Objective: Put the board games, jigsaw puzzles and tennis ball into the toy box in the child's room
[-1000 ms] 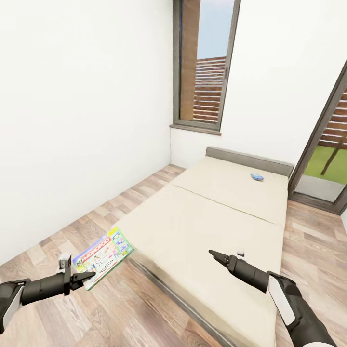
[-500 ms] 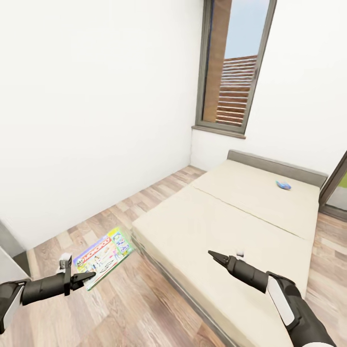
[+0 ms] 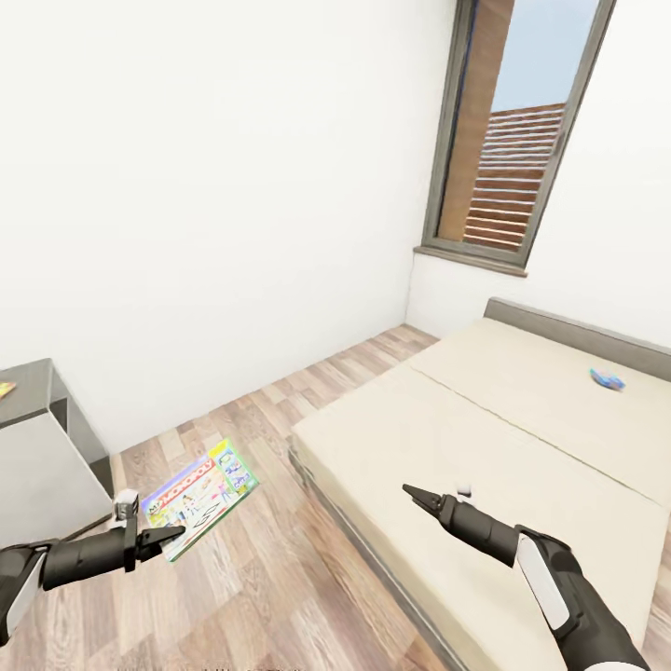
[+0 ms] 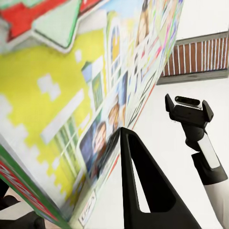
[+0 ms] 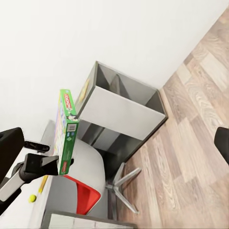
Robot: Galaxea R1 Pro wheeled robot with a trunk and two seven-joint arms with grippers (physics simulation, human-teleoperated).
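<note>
My left gripper is shut on the near edge of the Monopoly board game, holding it above the wood floor. In the left wrist view its printed lid sits against a dark finger. The right wrist view shows the same box edge-on, with the tennis ball on the light-grey table beyond. My right gripper hovers open and empty over the bed, one fingertip at the picture's edge. A small blue board game lies far back on the bed. The toy box is out of view.
A corner of the table stands at the left, with a coloured scrap on its top. A red and grey chair is by the drawers. White walls and a tall window close the room; bare wood floor runs between table and bed.
The head view has swung left: bed and window slid right and the table corner came into sight. Both arms keep their pose, and the Monopoly box stays in my left gripper.
</note>
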